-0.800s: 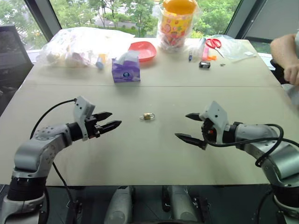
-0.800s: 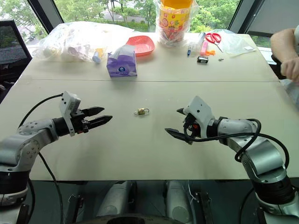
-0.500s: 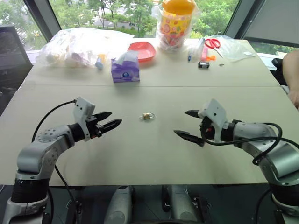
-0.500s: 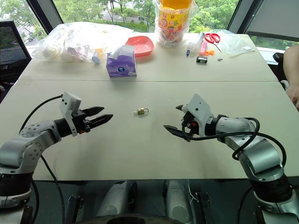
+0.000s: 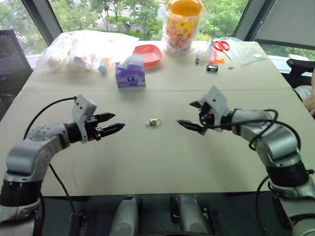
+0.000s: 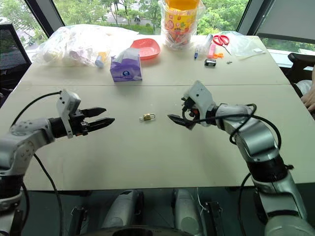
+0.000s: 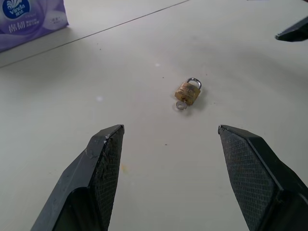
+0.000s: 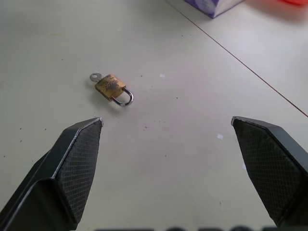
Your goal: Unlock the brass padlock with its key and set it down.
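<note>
The brass padlock (image 5: 155, 122) lies flat on the beige table (image 5: 157, 162), midway between my two grippers. Its thin silver shackle is hooked shut, and a small silver key (image 7: 180, 105) sticks out of its base. My left gripper (image 5: 117, 122) hovers to the padlock's left, open and empty, pointing at it. My right gripper (image 5: 185, 113) hovers close on the padlock's right, open wide and empty. In the right wrist view the padlock (image 8: 111, 87) lies ahead of the gripper's fingers (image 8: 77, 154), not touching them.
At the back of the table stand a purple tissue box (image 5: 131, 74), a red dish (image 5: 150, 52), a yellow-lidded jar (image 5: 185, 24), a full plastic bag (image 5: 78, 48) and red scissors (image 5: 224, 45). A person's hand (image 5: 310, 101) shows at the right edge.
My right gripper has moved up the table and leftward, closer to the padlock. The left gripper has hardly shifted. The person's arm at the right has drawn back.
</note>
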